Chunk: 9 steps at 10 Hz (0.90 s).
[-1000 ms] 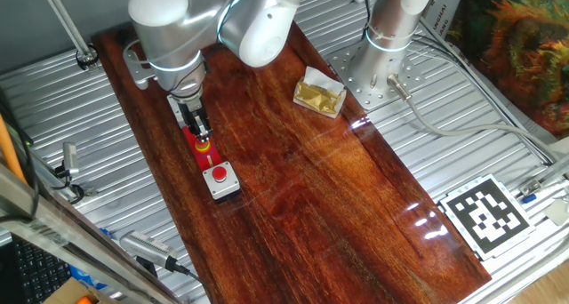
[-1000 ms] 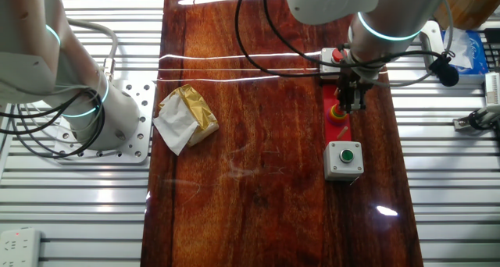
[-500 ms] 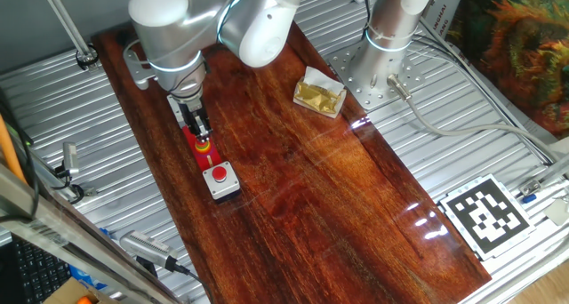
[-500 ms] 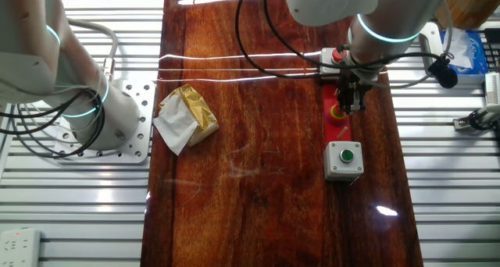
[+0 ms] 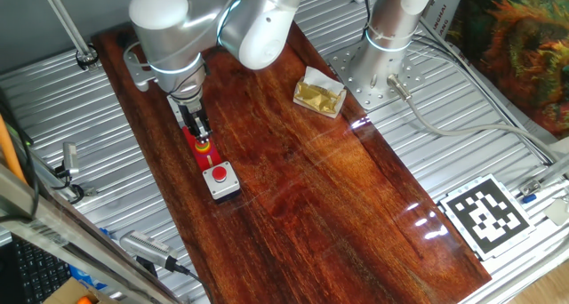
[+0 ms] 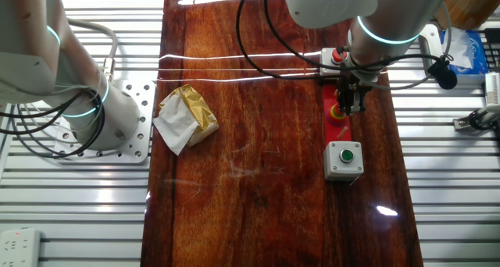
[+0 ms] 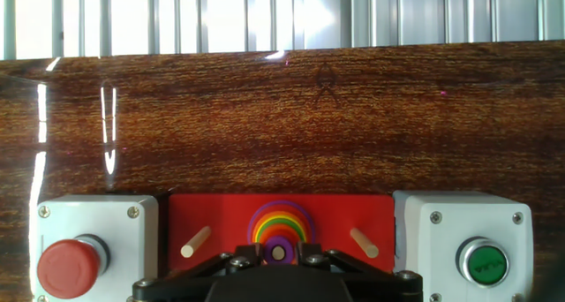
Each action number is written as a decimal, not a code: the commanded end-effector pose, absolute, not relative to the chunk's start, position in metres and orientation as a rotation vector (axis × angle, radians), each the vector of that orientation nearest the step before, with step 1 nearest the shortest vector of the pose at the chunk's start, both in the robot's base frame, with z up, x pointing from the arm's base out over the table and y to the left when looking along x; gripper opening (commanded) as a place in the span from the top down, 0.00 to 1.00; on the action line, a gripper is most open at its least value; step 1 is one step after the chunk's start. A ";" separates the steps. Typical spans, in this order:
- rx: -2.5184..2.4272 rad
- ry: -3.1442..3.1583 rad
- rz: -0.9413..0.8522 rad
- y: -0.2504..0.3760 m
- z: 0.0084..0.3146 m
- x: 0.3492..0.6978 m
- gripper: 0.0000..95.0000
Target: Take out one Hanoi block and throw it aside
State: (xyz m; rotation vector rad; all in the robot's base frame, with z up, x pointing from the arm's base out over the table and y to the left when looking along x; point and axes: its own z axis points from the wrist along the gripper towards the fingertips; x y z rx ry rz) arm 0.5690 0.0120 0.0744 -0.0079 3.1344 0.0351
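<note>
The Hanoi block [image 7: 279,251] is a tiny purple disc on top of a rainbow stack of wider discs [image 7: 281,221], on the middle peg of a red base [image 7: 212,222]. In the hand view my gripper [image 7: 279,252] has one finger close on each side of the purple disc, and they appear to touch it. The disc still sits on the stack. In one fixed view the gripper [image 5: 201,135] points down onto the red base [image 5: 194,144]. In the other fixed view the gripper [image 6: 344,108] hides the disc.
A grey box with a red push-button [image 7: 75,262] stands left of the base, also seen in one fixed view [image 5: 220,180]. A grey box with a green button [image 7: 481,260] stands on the right. Two bare pegs [image 7: 195,241] flank the stack. A crumpled yellow packet [image 5: 320,94] lies farther off.
</note>
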 end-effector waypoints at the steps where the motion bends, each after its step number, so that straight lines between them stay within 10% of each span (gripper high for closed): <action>1: -0.008 3.133 0.036 0.012 0.074 0.569 0.80; 9: -0.008 3.130 0.037 0.011 0.071 0.569 0.80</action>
